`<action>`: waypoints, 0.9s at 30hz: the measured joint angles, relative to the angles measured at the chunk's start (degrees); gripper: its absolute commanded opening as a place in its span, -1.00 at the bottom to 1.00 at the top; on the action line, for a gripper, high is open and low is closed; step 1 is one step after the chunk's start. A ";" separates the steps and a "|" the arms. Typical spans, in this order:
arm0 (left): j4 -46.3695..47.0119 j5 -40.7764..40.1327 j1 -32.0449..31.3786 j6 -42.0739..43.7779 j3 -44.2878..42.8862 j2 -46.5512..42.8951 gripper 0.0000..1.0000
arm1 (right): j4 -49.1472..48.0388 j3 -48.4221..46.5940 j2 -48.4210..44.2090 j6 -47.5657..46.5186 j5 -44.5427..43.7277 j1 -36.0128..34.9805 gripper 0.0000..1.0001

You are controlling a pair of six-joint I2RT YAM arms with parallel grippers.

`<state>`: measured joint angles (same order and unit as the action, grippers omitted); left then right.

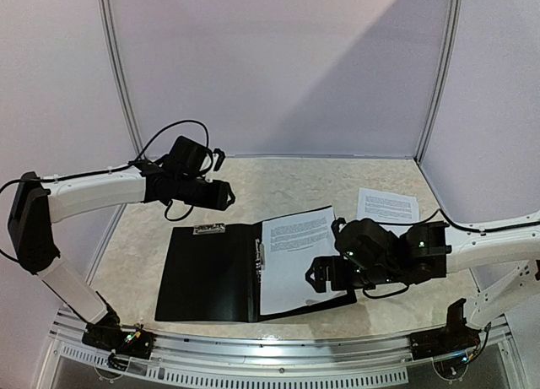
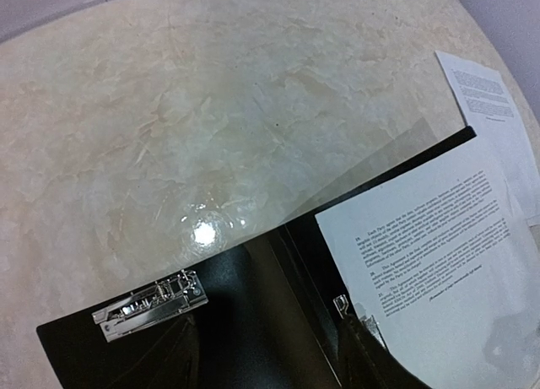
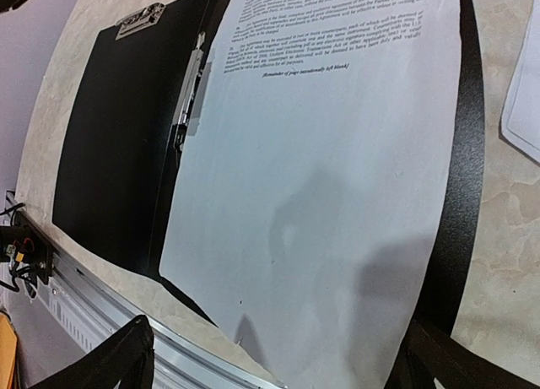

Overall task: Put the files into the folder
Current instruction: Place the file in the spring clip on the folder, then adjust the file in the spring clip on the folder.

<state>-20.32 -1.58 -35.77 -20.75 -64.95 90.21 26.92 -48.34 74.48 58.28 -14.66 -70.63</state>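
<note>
Your right pincer stands spread wide, so the sheet just beneath it lies free on the open folder; your left pincer is partly apart.

**One sheet in the open folder, one outside**

The black folder lies open and flat, its two halves side by side and slightly askew. A metal clip sits at the far edge of the left half, and a second clip runs along the spine. A white sheet lies face up on the right half, a little tilted, its left edge at the spine clip. Black text fills its far part; the near part is blank. A second sheet, also printed, lies flat beyond the folder's far right corner, near it but not touching.
</note>
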 measured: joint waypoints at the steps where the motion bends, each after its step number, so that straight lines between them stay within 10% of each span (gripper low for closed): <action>1: 0.02 0.09 0.20 -0.07 0.00 -0.13 0.13 | 2.16 -1.36 0.04 0.00 -0.55 -0.02 0.98; 13: 0.22 2.08 0.70 -0.33 0.00 -0.74 0.13 | 19.58 -5.20 -5.53 0.96 -14.99 -0.02 0.98; 20: 3.72 6.60 -1.38 2.21 1.77 -3.89 0.15 | 12.24 5.88 -24.17 -8.24 -25.66 0.22 0.84; 27: 6.84 0.72 -21.09 14.27 2.14 -7.65 0.16 | 8.26 2.86 -27.12 -22.82 -29.79 4.50 0.60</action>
<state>-13.47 -0.86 -56.86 -6.48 -62.81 82.56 35.18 -45.47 47.35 35.46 -44.45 -66.13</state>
